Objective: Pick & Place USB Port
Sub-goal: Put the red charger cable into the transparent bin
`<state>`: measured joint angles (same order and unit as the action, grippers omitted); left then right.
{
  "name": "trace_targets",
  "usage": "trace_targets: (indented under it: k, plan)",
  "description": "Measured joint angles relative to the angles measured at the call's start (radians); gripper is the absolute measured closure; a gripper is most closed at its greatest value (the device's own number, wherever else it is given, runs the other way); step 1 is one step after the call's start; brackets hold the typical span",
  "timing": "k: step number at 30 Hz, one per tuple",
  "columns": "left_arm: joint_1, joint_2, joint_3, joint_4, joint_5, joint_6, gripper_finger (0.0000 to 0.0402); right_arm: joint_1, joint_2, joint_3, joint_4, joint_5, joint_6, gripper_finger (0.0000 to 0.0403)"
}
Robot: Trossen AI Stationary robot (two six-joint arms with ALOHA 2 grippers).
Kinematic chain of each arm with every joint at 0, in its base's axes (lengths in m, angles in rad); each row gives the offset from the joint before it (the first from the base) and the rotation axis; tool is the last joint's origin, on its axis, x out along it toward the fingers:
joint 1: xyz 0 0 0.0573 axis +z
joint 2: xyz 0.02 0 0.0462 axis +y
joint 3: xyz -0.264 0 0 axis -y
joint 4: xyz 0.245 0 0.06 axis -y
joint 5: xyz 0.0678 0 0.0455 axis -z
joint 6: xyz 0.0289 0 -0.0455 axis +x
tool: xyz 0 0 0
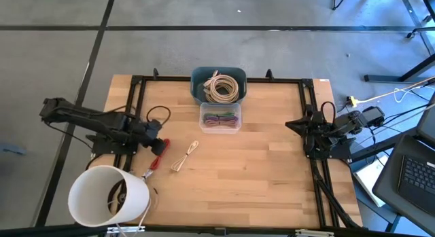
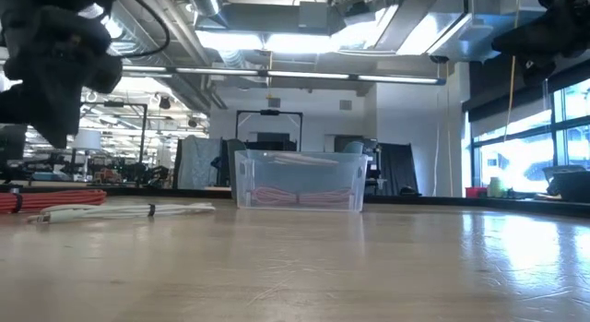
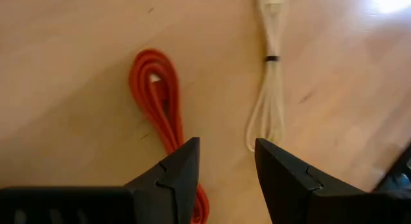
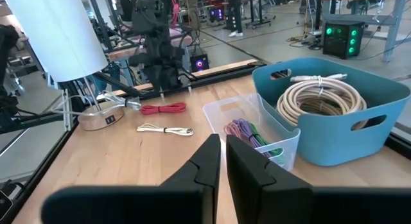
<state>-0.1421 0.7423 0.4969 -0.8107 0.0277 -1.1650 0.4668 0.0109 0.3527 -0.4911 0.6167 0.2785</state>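
Left hand sits at mid-left of the high view, just above the red cable, fingers apart w/ a moderate gap, holding nothing. In the left wrist view the red cable lies on the table under and ahead of the fingers, not touching them as far as can be told. White cable lies just right of the red one, bundled w/ a dark tie; they're near but apart. Same white cable shows in the wrist view beside the red loop.

Right hand is parked at the table's right edge in the high view, fingers closed together, empty.

Upper centre of the high view: blue bin w/ a beige cable coil; touching its lower side, a clear box w/ purple/green cables. White lamp shade fills lower left.
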Motion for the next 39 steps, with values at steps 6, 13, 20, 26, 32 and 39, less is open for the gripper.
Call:
trace_targets:
  k: [6, 13, 20, 26, 32, 39]
  plan:
    - [0.0, 0.088, 0.0, -0.004, 0.0, -0.07, 0.0258, 0.0, 0.0, 0.0, 0.0, 0.0, 0.0, 0.0372]
    - [0.0, 0.178, 0.0, -0.05, 0.036, -0.116, 0.0258, 0.0, 0.0, 0.0, 0.0, 0.0, 0.002, 0.0372]
    - [0.0, 0.25, 0.0, -0.047, 0.051, -0.115, 0.0258, 0.0, 0.0, 0.0, 0.0, 0.0, 0.002, 0.0372]
    - [0.0, 0.307, 0.0, 0.009, 0.053, -0.096, 0.0258, 0.0, 0.0, 0.0, 0.0, 0.0, 0.0, 0.0372]
    - [0.0, 0.382, 0.0, 0.033, 0.053, -0.068, 0.0258, 0.0, 0.0, 0.0, 0.0, 0.0, 0.0, 0.0372]
    - [0.0, 0.477, 0.0, 0.085, 0.053, -0.039, 0.0258, 0.0, 0.0, 0.001, 0.0, 0.0, 0.003, 0.0373]
